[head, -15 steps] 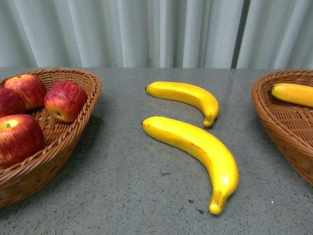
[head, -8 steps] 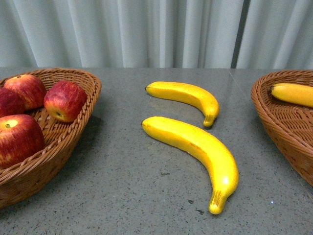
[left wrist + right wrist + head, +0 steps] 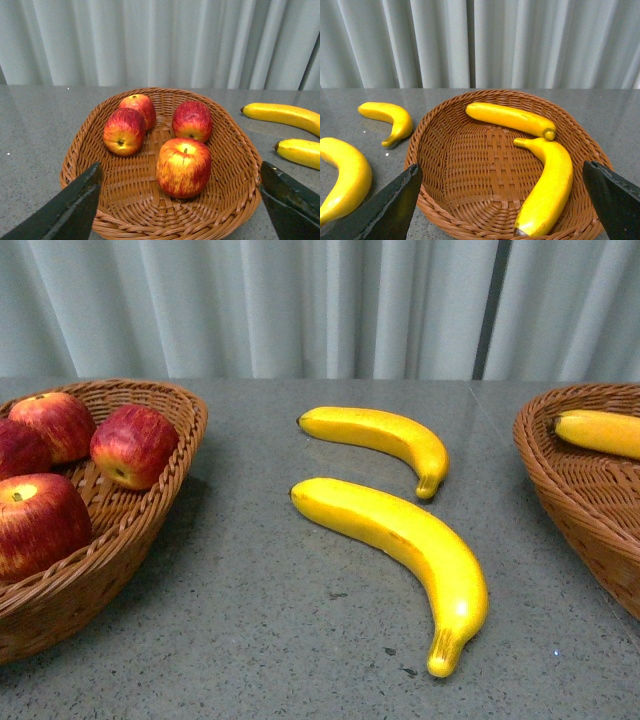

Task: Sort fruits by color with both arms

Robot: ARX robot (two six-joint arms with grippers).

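While two smooth yellow curved bananas (image 3: 400, 535) lie unsorted on the grey table (image 3: 250, 640), the left gripper (image 3: 180, 170) hangs spread, empty, seemingly above glossy red apples (image 3: 124, 131) collected in a brown wicker basket (image 3: 75, 155); the right gripper (image 3: 501, 169), likewise agape, overlooks its banana basket (image 3: 420, 145).

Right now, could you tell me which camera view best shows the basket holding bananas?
The right wrist view: the whole basket shows, with a straighter banana and a curved banana inside. The front view cuts the basket off at the picture's edge, with only one banana partly visible. The left wrist view does not show it.
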